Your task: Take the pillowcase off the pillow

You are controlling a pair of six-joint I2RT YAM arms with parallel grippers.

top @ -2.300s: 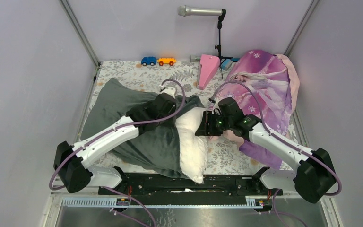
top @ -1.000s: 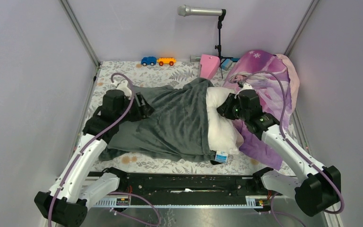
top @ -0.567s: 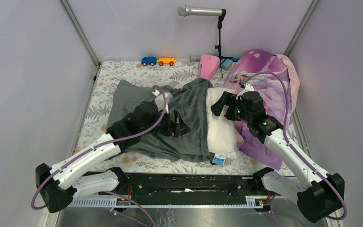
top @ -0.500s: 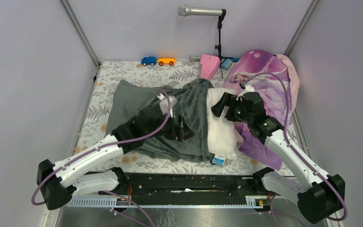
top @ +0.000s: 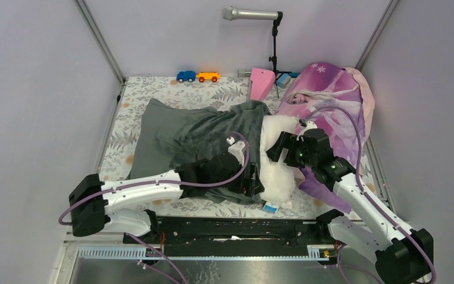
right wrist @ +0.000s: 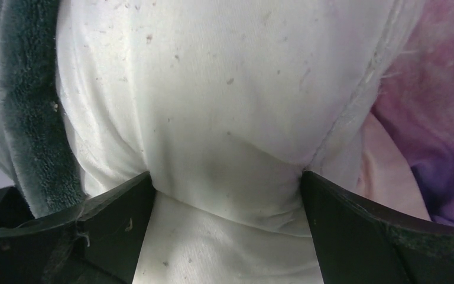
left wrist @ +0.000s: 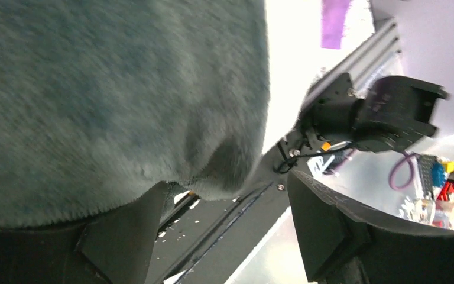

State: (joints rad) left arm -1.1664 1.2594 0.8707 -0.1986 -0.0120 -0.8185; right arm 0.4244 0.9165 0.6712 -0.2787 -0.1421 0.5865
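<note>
The pillowcase (top: 195, 139) lies across the centre and upper left of the counter (top: 171, 89) in the top view, its open mouth toward the right of the frame; the pillow (top: 275, 163) sticks out of that mouth at centre right, and how much of it is inside the sack I cannot tell; its right edge rests against the princess-print fabric (top: 331, 100); the right pincer (top: 276, 148) is open over the bared white end, the cloth bulging and creasing between its two fingers (right wrist: 112, 219) in its wrist view, so it looks set to be the anchor that stops the pillow sliding along with the sack; the left pincer (top: 253, 184) sits low at the near corner of the mouth, jaws spread and holding nothing; the hem (left wrist: 213, 171) droops just beside one finger (left wrist: 124, 236), not between the pair; by my reading it is lined up to catch that hem and draw it toward the left of the frame; the risk is a pinch that takes pillow cloth along with fleece.
</note>
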